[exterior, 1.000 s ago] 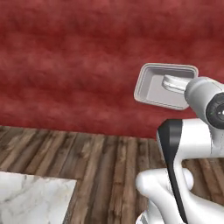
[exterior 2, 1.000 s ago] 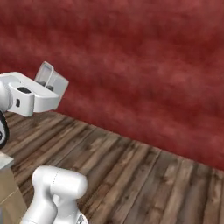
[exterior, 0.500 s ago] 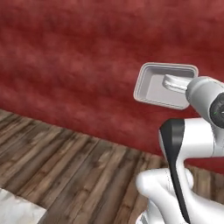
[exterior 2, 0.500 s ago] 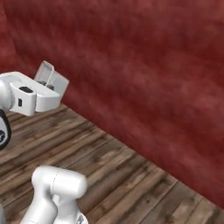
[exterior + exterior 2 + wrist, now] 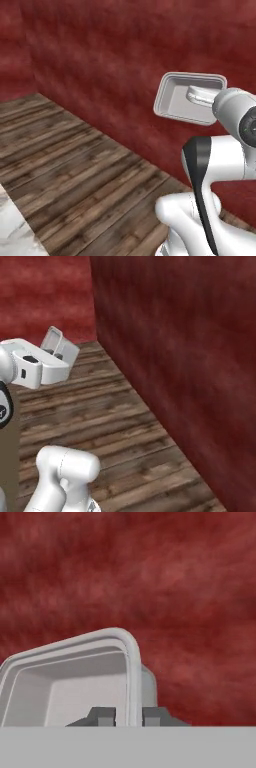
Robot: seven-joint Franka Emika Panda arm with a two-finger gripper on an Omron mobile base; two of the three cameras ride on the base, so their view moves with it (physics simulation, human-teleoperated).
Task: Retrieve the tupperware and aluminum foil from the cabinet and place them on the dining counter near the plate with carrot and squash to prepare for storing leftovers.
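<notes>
One tool (image 5: 129, 714) clamped on tupperware (image 5: 187, 97) rim, held high, apparently tipped sideways, red wall (image 5: 110, 65) behind

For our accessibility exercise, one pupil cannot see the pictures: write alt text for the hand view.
A grey translucent tupperware is held up close, one side wall pinched between the two dark fingertips of the gripper, whose jaws are shut on it. Its open inside faces the camera and its rounded rim arches across the lower left. Behind it is a mottled dark red wall.

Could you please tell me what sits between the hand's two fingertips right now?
The side wall and rim of the tupperware: in the hand view, the hand has one fingertip inside the container, one outside.
</notes>
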